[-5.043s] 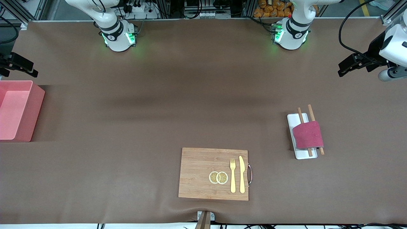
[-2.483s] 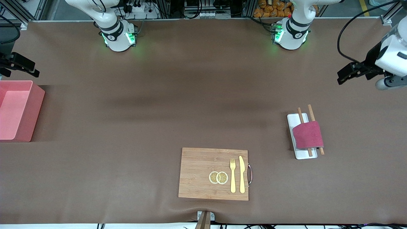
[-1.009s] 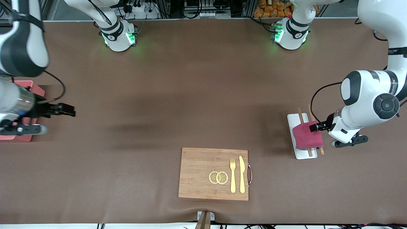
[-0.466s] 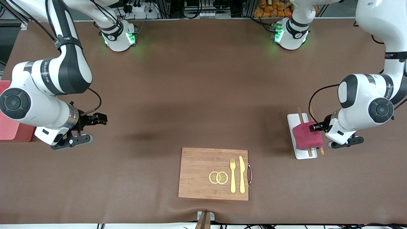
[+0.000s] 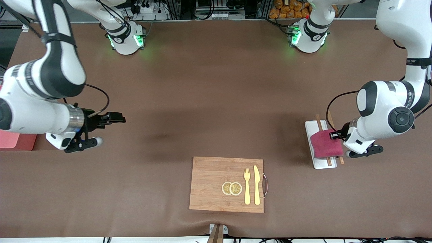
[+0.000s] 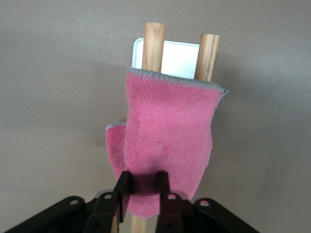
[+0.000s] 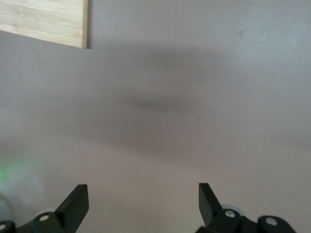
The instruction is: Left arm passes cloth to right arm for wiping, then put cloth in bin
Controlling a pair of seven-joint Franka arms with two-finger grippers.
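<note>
The maroon cloth (image 5: 324, 145) lies draped over two wooden sticks (image 5: 318, 118) on a white tray (image 5: 311, 126) toward the left arm's end of the table. My left gripper (image 5: 333, 135) sits at the cloth's edge, its fingers pinched on a fold of the cloth (image 6: 167, 136); in the left wrist view the left gripper (image 6: 142, 182) has cloth filling its gap. My right gripper (image 5: 118, 118) hangs open over bare table, with nothing between the fingers of the right gripper (image 7: 143, 199). The pink bin (image 5: 17, 141) is mostly hidden under the right arm.
A wooden board (image 5: 212, 182) lies near the front camera at mid-table, carrying two lemon slices (image 5: 231, 188), a yellow fork (image 5: 247, 187) and a knife (image 5: 257, 185). The board's corner (image 7: 43, 19) shows in the right wrist view.
The left gripper's fingers have closed in on the cloth's edge. The right arm has swung from beside the bin toward the table's middle, gripper still open.
</note>
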